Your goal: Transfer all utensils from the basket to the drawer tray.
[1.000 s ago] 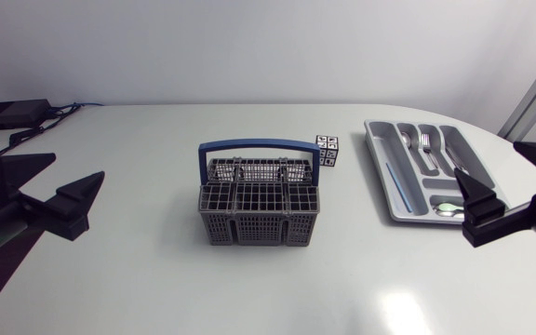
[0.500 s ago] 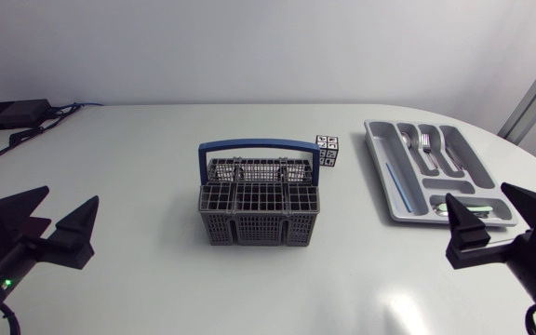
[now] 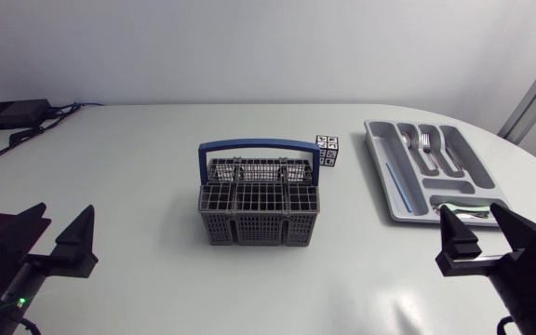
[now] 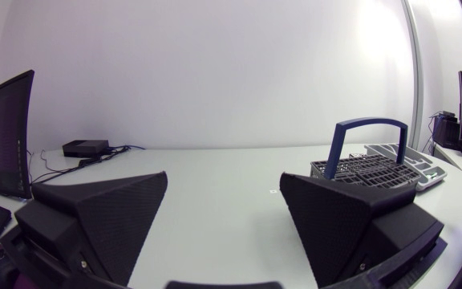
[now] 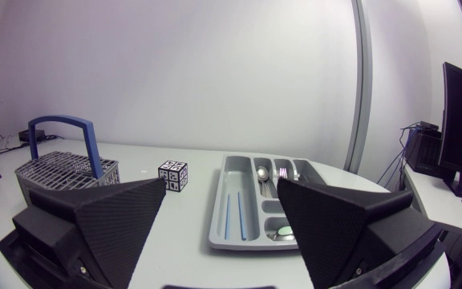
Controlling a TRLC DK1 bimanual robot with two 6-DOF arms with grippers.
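The grey wire basket (image 3: 260, 212) with a blue handle (image 3: 259, 146) stands mid-table; no utensil shows above its grid. The grey drawer tray (image 3: 381, 177) lies at the right and holds a spoon, a fork (image 3: 426, 147), a blue stick and a piece in its near compartment. My left gripper (image 3: 63, 223) is open and empty near the front left corner, far from the basket (image 4: 367, 167). My right gripper (image 3: 475, 223) is open and empty just in front of the tray's near end. In the right wrist view the tray (image 5: 239, 158) lies ahead between the fingers of my right gripper (image 5: 220, 186).
A small black-and-white marker cube (image 3: 327, 149) stands between basket and tray, also visible as the cube (image 5: 173, 176) from the right wrist. A black box with cables (image 3: 12, 113) sits at the far left corner.
Both arms have drawn back toward the table's front edge. The left gripper slid to the front left corner, and the right gripper came away from the tray's near end. Both stayed open.
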